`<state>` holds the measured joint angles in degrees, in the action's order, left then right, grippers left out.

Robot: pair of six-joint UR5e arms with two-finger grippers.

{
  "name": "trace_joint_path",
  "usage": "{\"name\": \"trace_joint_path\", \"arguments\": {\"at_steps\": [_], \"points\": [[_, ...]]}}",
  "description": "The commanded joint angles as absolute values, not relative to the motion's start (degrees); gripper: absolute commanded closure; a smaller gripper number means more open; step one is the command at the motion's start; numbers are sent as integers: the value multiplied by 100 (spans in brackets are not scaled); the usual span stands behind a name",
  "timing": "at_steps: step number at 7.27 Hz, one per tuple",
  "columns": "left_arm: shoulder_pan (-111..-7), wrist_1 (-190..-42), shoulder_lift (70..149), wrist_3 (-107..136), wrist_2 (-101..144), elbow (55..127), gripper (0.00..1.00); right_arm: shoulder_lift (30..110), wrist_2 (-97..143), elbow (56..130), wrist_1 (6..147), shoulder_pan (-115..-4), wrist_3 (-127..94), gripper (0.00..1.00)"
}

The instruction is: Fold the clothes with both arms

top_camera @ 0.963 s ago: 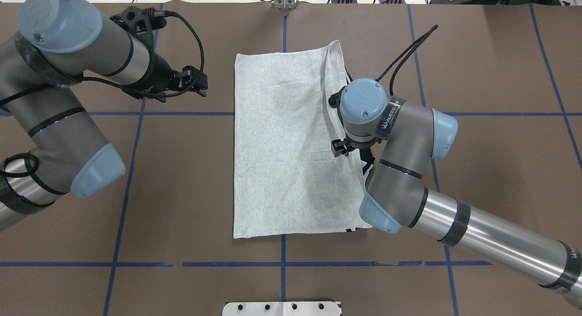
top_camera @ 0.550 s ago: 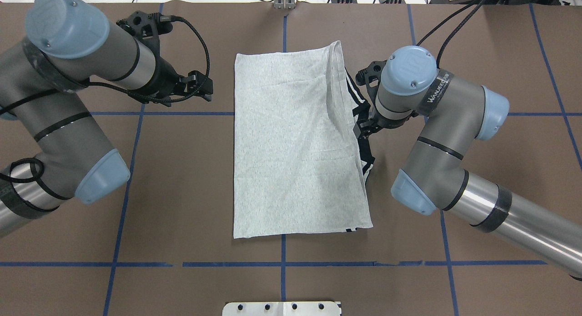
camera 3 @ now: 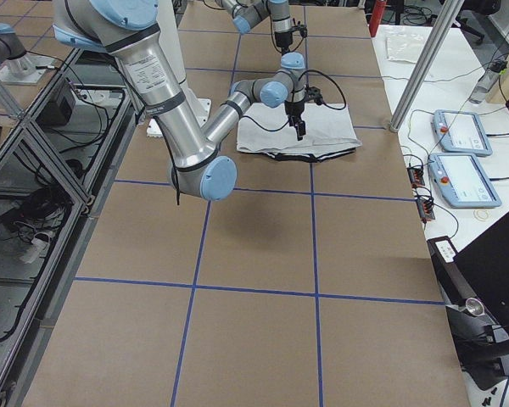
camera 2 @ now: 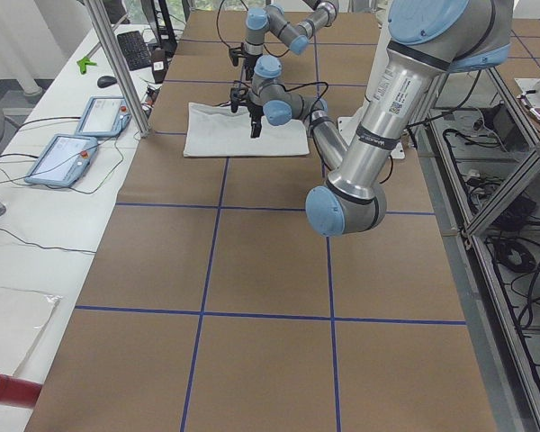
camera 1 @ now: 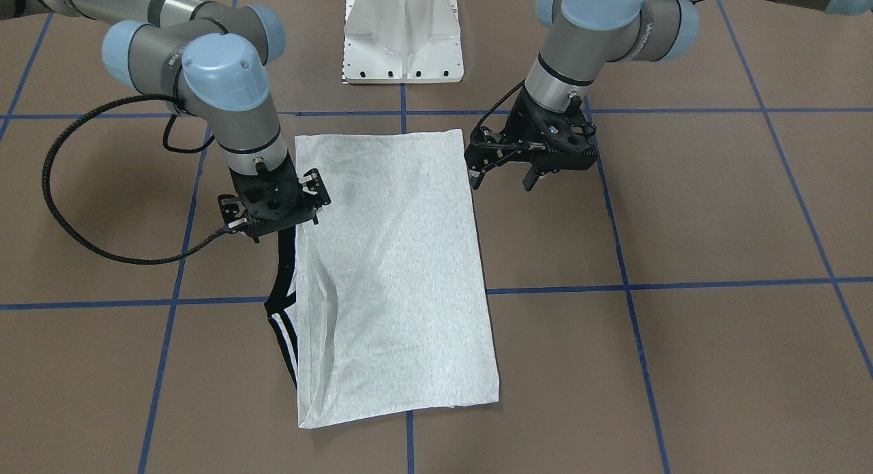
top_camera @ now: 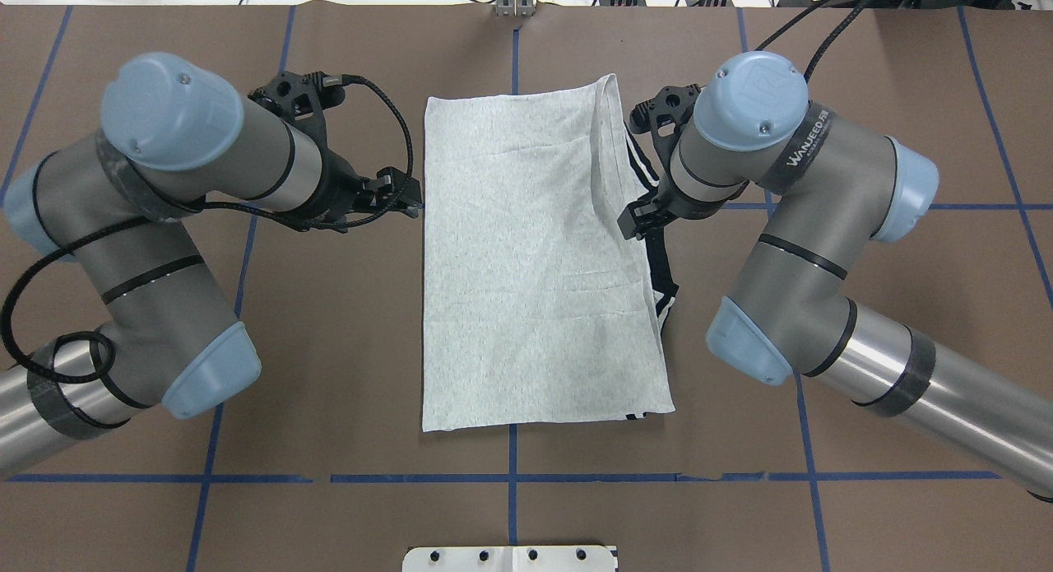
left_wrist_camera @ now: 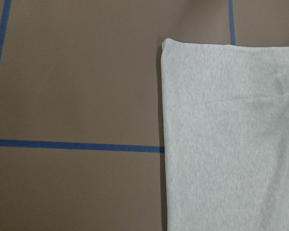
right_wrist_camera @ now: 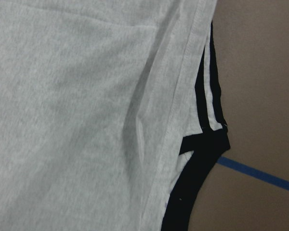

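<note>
Though folded lengthwise into a long rectangle, still shows black at one side: T-shirt [top_camera: 535,267], flat on the brown table [top_camera: 329,350], one short end toward the white base plate [top_camera: 510,558]. Plain heather-grey side up, faintly wrinkled, with a raised hemmed flap along the long edge on the robot's right. Neck band [top_camera: 670,288] and double stripes [top_camera: 642,156] peeking out from under that edge. Blue tape lines [top_camera: 411,478] gridding the table around the shirt. Over that striped edge, right gripper [camera 1: 273,206], fingers spread, wrist hiding a bit of the cloth from overhead. Just off the opposite long edge, left gripper [camera 1: 501,183], fingers wide apart and empty, black cable [top_camera: 405,140] looping behind. Since a moment ago: left gripper brought in close to the shirt's edge; right gripper raised higher over the striped edge; shirt unmoved.
</note>
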<state>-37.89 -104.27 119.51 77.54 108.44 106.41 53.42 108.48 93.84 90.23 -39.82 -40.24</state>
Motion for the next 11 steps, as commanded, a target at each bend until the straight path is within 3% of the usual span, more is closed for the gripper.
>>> {"name": "trace_joint_path", "arguments": {"at_steps": [1,5,11], "points": [[-3753,-10433,11944,7805,10731,10783,0,4809,10750,8004,7969,-3964,-4261,0],[-3753,-10397,11971,7805,10731,10881,0,4579,10056,7164,7866,-3973,-4175,0],[-3727,-10415,11875,7813,10731,10881,0,4676,10273,7285,7849,-4263,-3647,0]]}}
